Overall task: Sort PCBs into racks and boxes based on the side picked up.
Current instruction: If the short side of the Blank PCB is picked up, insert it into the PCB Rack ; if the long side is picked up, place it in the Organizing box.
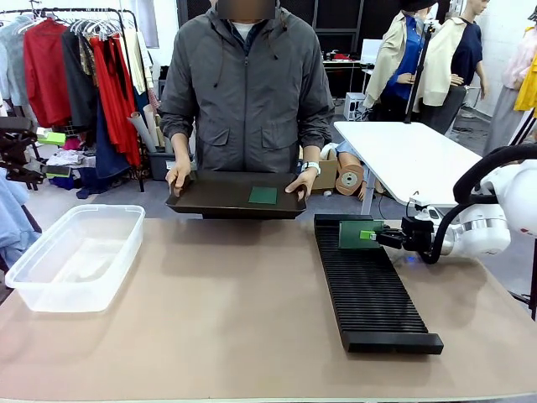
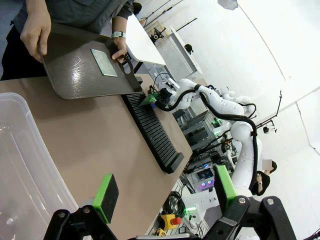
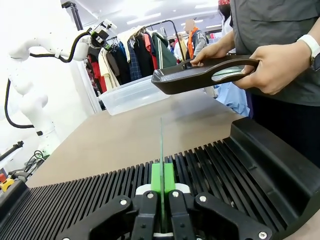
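Now PCB (image 1: 361,234) between right jaws — seemingly above rack (image 1: 369,290).

Table (image 1: 235,319): tan, matte top, running from the robot's side across to the person's side.
Rack (image 1: 369,290): long, black, ribbed with many slots; lies flat on the table. Its far end sits right under the right gripper (image 1: 382,238), and it runs from there towards the robot's edge.
Tub (image 1: 75,256): clear plastic with a rounded rim; stands on the table well apart from the right gripper, just ahead of and below the left gripper (image 2: 165,191).
Tray (image 1: 218,195): dark and shallow, beyond the right gripper at the far edge; possibly touching the table there, though that is hard to tell.
Bare top: a wide stretch between tub and rack.
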`<state>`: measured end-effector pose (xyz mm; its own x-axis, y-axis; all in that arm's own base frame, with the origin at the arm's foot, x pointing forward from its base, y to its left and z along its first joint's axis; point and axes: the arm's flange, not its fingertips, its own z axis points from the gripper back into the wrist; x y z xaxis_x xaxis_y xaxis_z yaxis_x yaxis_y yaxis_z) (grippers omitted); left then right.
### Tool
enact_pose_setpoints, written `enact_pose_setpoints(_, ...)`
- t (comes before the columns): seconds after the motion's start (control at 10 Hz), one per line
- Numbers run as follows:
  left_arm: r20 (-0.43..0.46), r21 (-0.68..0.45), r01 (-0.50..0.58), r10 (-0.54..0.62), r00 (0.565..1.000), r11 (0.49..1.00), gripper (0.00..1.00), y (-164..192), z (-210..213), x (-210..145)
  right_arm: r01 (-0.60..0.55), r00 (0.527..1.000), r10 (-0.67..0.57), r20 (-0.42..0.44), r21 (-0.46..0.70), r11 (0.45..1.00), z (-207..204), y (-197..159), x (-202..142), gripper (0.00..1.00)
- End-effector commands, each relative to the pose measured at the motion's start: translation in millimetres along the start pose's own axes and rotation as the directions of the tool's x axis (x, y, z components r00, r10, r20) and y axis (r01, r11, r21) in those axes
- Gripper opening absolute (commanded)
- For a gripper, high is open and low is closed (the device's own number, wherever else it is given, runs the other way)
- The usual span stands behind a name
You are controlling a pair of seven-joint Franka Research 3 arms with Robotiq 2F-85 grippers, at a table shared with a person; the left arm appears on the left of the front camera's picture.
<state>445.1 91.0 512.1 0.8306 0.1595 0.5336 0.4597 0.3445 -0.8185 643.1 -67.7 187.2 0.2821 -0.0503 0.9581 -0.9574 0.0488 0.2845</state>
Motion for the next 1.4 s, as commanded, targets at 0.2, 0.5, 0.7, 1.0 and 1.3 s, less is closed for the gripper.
enact_pose_setpoints(0.2, -0.008, 0.009, -0.010, 0.010, 1.000, 1.000, 1.00, -3.8, 0.7, 0.2, -0.010, 0.997, 0.010, -0.075, -0.010, 1.000, -4.7, -11.6, -9.9, 0.00)
enact_pose_setpoints(0.5, -0.008, 0.009, -0.010, 0.010, 1.000, 1.000, 1.00, -3.8, 0.7, 0.2, -0.009, 0.998, 0.012, -0.062, 0.038, 0.999, -3.8, -15.6, -12.5, 0.00)
enact_pose_setpoints(0.7, -0.008, 0.009, -0.010, 0.010, 1.000, 1.000, 1.00, -3.8, 0.7, 0.2, 0.004, 0.999, -0.003, -0.037, 0.016, 1.000, 3.8, -17.6, -15.0, 0.00)
enact_pose_setpoints(1.0, -0.008, 0.009, -0.010, 0.010, 1.000, 1.000, 1.00, -3.8, 0.7, 0.2, -0.005, 1.000, 0.005, -0.012, 0.003, 1.000, 1.8, -16.2, -8.5, 0.00)
enact_pose_setpoints(1.3, -0.008, 0.009, -0.010, 0.010, 1.000, 1.000, 1.00, -3.8, 0.7, 0.2, 0.008, 1.000, -0.008, 0.010, 0.041, 0.999, -4.9, -11.9, 3.3, 0.41)
